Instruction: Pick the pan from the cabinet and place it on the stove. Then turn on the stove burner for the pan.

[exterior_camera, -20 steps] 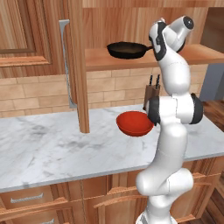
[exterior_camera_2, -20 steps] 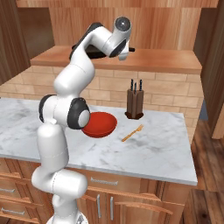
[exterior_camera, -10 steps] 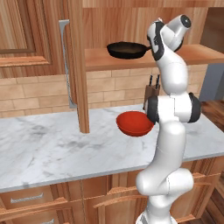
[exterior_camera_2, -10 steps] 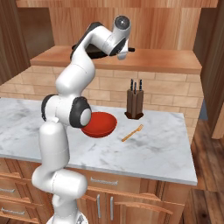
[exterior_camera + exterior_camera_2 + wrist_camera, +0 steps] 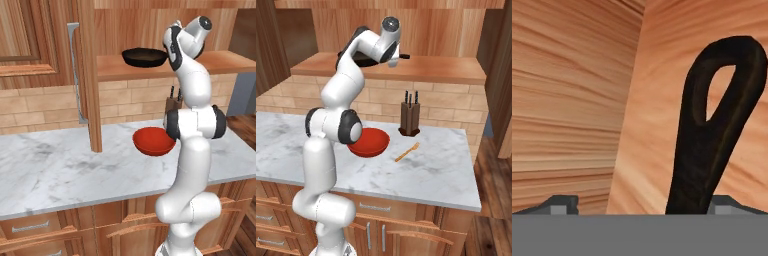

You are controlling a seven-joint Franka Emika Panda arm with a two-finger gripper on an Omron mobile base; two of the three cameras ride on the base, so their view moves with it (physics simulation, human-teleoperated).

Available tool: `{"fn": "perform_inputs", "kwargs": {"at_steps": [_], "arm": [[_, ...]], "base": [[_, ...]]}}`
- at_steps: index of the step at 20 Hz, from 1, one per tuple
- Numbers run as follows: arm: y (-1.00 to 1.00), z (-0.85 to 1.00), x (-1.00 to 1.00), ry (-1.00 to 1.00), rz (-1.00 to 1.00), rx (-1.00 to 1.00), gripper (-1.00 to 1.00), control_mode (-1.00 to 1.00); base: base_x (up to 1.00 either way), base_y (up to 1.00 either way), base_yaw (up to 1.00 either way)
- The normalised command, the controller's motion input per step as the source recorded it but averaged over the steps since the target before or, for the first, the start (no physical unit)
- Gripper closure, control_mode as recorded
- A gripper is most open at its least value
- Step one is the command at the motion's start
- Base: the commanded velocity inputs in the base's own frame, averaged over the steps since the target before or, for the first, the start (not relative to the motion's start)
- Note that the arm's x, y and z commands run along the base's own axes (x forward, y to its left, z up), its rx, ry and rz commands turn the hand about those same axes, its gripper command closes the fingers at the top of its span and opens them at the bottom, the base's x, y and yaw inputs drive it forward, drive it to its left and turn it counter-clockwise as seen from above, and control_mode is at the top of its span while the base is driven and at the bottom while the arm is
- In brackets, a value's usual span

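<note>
The pan [image 5: 145, 56] sits on the shelf of the open cabinet [image 5: 150, 67], dark and round. Its long black handle [image 5: 404, 56] points right and passes behind my raised hand. In the hand view the handle's looped end [image 5: 712, 140] rises between my fingertips [image 5: 561, 204], closer to the right one. My gripper [image 5: 644, 207] is open around the handle and grips nothing. The cabinet's door [image 5: 89, 75] stands swung out, its silver bar handle [image 5: 75, 75] on the left. The stove is out of view.
A red bowl [image 5: 153, 141] sits on the marble counter [image 5: 60, 170] just in front of the arm. A knife block [image 5: 410, 118] stands against the brick wall, and a wooden fork [image 5: 407, 151] lies beside the bowl. Drawer units run below the counter.
My hand has crept a little further toward the pan's handle. The jaws have stayed open and the pan has not moved.
</note>
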Motion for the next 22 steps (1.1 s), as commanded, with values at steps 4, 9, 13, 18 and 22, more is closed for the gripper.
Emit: {"fn": "perform_inputs", "kwargs": {"at_steps": [4,9,13,18,22], "arm": [[0.06,-0.2,0.26,0.0,-0.03,0.0,-1.0,-1.0],[0.01,-0.19,0.3,0.0,-0.01,0.02,-1.0,-1.0],[0.0,-0.21,0.25,0.0,0.0,0.02,1.0,-1.0],[0.0,-0.22,0.15,0.0,0.0,0.03,1.0,-1.0],[0.0,-0.19,0.13,0.0,0.0,0.03,1.0,-1.0]], "base": [[0.0,0.0,0.0],[0.0,0.0,0.0],[0.0,0.0,0.0],[0.0,0.0,0.0],[0.0,0.0,0.0]]}}
